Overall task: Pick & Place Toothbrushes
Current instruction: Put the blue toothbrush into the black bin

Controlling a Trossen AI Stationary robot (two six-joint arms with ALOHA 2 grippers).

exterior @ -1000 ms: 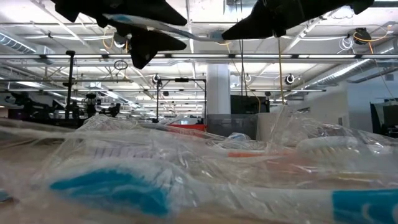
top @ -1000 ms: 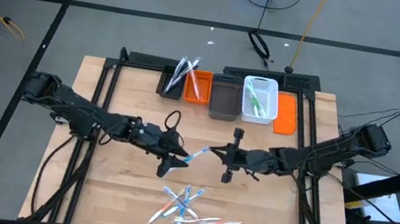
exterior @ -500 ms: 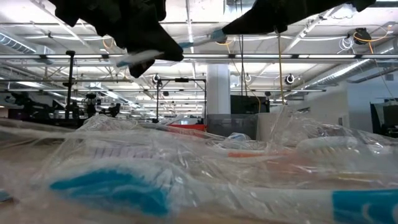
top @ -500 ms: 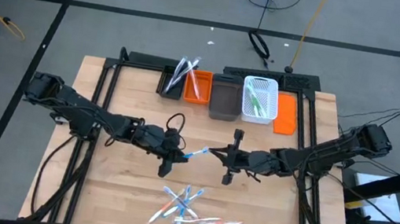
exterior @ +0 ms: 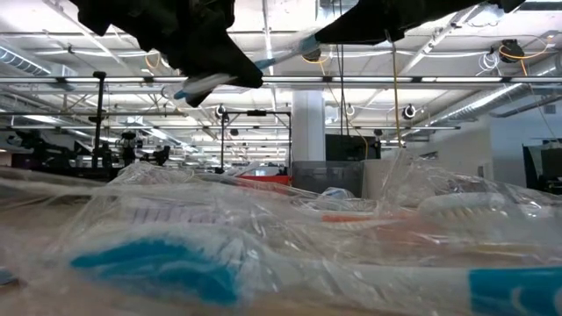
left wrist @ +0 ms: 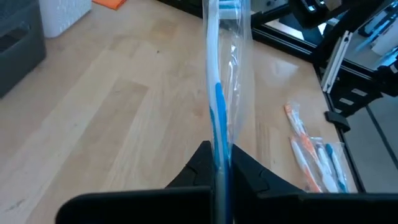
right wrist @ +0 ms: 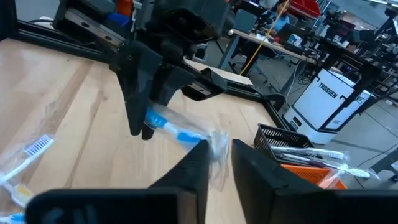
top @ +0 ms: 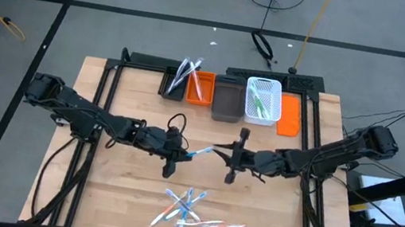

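nearest the front edge of the table (top: pixel 93 202) lies the pile of toothbrushes (top: pixel 195 217), about ten wrapped ones in a loose heap, none of them sorted yet; the low view looks straight across their crinkled wrappers. that is most of the job still to do, i judge.

above and behind the pile, at mid table, the two arms meet nose to nose over bare wood. the left gripper (top: pixel 174 154) is clamped shut on one blue-and-white toothbrush (left wrist: pixel 217 106) in its clear sleeve, which sticks out past the fingers toward the other arm. the right gripper (right wrist: pixel 215 163) sits at the far end of that same wrapper with its fingers slightly parted around the plastic, not pinching it as far as i can see. it looks like a handover with the grip now on the left side.

both arms reach in low from their own table edges, forearms nearly level, wrists held above the surface.

farthest back stands the row of bins (top: pixel 225 97): a black one and an orange one already hold a few brushes, a white basket holds green ones, and the dark grey bin looks empty.
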